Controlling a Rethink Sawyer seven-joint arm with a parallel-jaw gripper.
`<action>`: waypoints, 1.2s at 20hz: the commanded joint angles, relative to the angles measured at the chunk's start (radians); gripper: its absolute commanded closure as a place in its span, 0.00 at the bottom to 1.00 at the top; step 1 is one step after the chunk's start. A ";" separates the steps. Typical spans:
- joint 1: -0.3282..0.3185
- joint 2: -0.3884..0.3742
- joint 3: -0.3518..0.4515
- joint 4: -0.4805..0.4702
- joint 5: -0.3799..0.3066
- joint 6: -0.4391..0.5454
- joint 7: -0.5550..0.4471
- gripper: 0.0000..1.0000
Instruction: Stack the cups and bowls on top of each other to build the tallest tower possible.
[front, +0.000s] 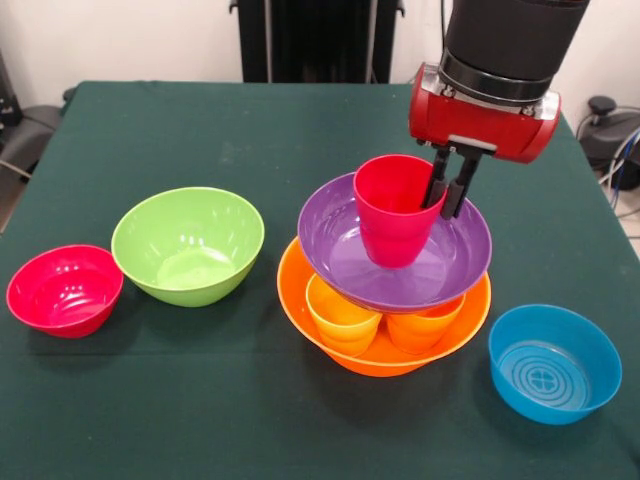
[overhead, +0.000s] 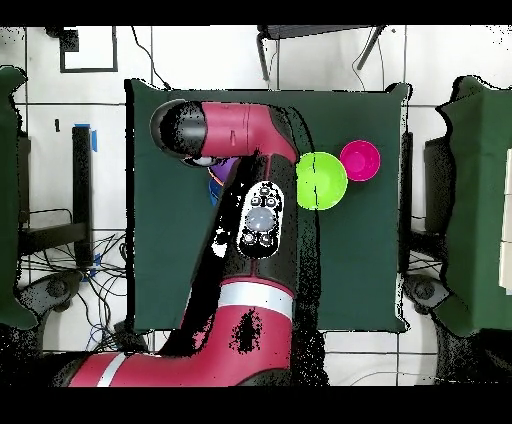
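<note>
The red cup (front: 392, 209) stands in the purple bowl (front: 395, 243) atop the tower; light, stiff, glossy plastic, probably slippery, best taken by the rim wall; the fingers (front: 449, 188) come straight down from above, clamped on its rim, one inside, one outside.

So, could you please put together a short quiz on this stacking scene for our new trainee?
1. True or false: the purple bowl sits directly inside the large orange bowl, with nothing between them.
2. Which item does the gripper grip? A) lime green bowl B) red cup C) light blue bowl
3. Fill in: the small red bowl stands beside the ____ bowl.

Key: 1 false, two orange cups lie between them. 2 B. 3 lime green.
</note>
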 joint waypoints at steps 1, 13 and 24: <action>0.013 0.038 0.058 0.042 -0.001 -0.024 0.129 1.00; 0.011 0.040 0.061 0.050 -0.005 -0.050 0.122 1.00; -0.011 0.035 0.093 0.081 0.004 -0.090 0.090 1.00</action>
